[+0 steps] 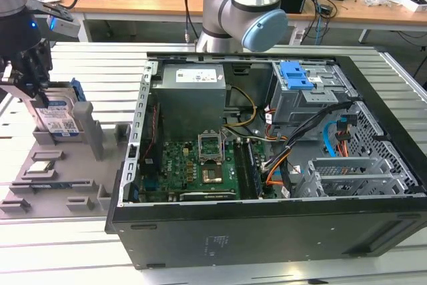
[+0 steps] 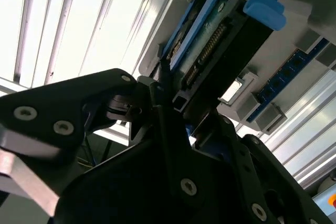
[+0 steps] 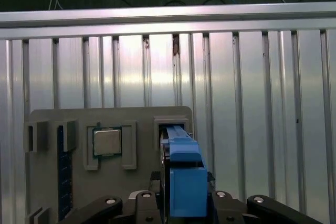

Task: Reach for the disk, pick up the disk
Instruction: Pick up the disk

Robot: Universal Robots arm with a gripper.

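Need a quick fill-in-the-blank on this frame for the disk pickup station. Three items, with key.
1. In the exterior view the gripper sits right over the ____, which stands in the grey holder.
2. The plastic rails along the edges of the disk are coloured ____.
3. The open computer case lies toward the exterior view's ____ of the disk.

Missing words: disk; blue; right.
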